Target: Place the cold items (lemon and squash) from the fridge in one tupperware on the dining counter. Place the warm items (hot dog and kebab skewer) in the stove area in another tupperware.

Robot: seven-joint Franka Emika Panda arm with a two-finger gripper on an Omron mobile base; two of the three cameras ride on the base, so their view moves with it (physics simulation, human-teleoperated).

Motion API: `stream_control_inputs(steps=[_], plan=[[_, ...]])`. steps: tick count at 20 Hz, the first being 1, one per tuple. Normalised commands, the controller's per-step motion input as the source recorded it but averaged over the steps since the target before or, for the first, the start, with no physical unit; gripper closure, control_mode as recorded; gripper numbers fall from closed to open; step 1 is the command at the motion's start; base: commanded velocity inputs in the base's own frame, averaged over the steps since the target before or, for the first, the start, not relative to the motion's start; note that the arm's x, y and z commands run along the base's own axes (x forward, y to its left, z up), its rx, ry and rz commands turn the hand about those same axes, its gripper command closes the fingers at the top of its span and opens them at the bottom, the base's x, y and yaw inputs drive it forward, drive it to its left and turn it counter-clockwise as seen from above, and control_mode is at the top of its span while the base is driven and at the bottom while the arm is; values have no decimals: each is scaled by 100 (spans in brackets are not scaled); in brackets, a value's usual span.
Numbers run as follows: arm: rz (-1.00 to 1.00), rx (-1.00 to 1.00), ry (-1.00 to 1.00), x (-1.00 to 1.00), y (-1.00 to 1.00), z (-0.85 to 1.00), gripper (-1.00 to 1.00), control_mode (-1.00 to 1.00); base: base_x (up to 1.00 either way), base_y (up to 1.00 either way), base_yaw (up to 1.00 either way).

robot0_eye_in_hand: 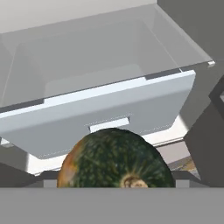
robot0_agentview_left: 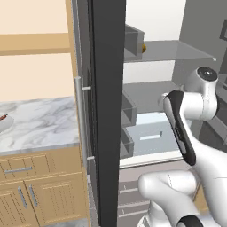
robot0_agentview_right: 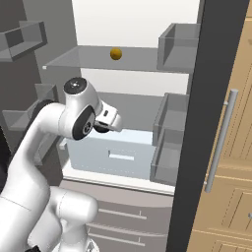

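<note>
A: Squash (robot0_eye_in_hand: 114, 159) is sitting right against the lens in the hand view, low centre at 6 o'clock, dark green with an orange patch at 8 o'clock and a pale stem scar facing us.

B: Is the gripper (robot0_agentview_right: 109, 122) holding it?

A: Looks like it. Jaws are standing wide and the squash is filling the space between them, so I'm reading it as gripped, not loose. Fingertips themselves are hiding behind it.

B: Long axis?

A: Roundish, can't tell a clear long axis. Stem end is pointing toward the camera, so the jaws are closing across its width.

B: Where's that in the room?

A: Inside the open fridge (robot0_agentview_right: 133, 19), just in front of the pale drawer (robot0_eye_in_hand: 105, 111), which is lying at 12 o'clock from the squash. In the right base view the hand is hanging over that drawer's top edge, near the middle.

B: Lemon?

A: Lemon (robot0_agentview_right: 115, 53) is resting on the glass shelf (robot0_agentview_right: 98, 61), at about 12 o'clock above the hand, well apart. In the left base view it's peeking out beside the dark door (robot0_agentview_left: 106, 111).

B: Next move?

A: My guess: pulling the squash straight back out, clear of the drawer and door edge. Risk is clipping the door at 3 o'clock in the right base view.
</note>
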Motion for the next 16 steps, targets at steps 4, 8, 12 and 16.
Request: stream_control_inputs(steps=[4,8,12,16], plan=[[0,2,-6,-79,-3,50,100,-100,0,0,0],[0,0,0,-65,0,35,100,-100,0,0,0],[0,-5,11,-44,7,-15,100,-100,0,0,0],[0,-1,9,-29,4,-7,100,100,-16,0,0]])
